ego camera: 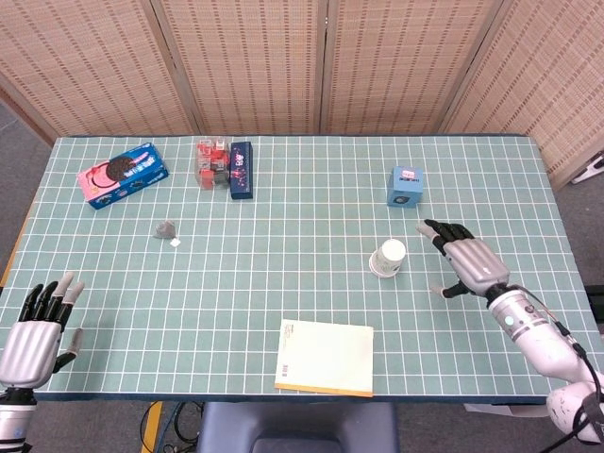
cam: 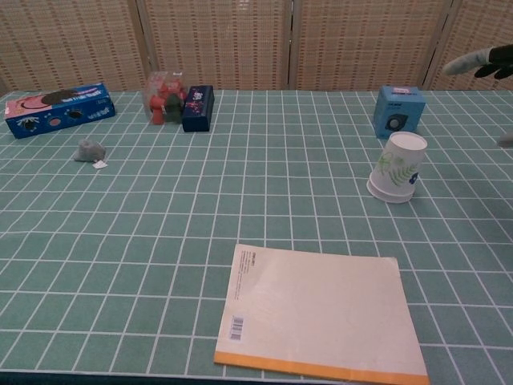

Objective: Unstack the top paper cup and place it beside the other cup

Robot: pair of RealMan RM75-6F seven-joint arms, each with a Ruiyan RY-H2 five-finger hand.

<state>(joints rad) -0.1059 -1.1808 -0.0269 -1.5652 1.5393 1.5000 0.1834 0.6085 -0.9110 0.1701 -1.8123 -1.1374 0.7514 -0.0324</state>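
Observation:
A stack of white paper cups (ego camera: 388, 258) (cam: 397, 168) with a green leaf print stands upside down, slightly tilted, on the right half of the green gridded table (ego camera: 283, 274). My right hand (ego camera: 465, 258) hovers just right of the cups with fingers spread and nothing in them; only its fingertips (cam: 481, 62) show at the chest view's right edge. At the table's near left corner my left hand (ego camera: 36, 326) is spread and holds nothing.
A cream notebook (ego camera: 326, 357) (cam: 321, 313) lies at the front centre. A small blue box (ego camera: 405, 186) stands behind the cups. At the back left are a cookie box (ego camera: 123, 174), a red pack (ego camera: 211, 161), a dark blue box (ego camera: 241, 170) and a small grey object (ego camera: 167, 229).

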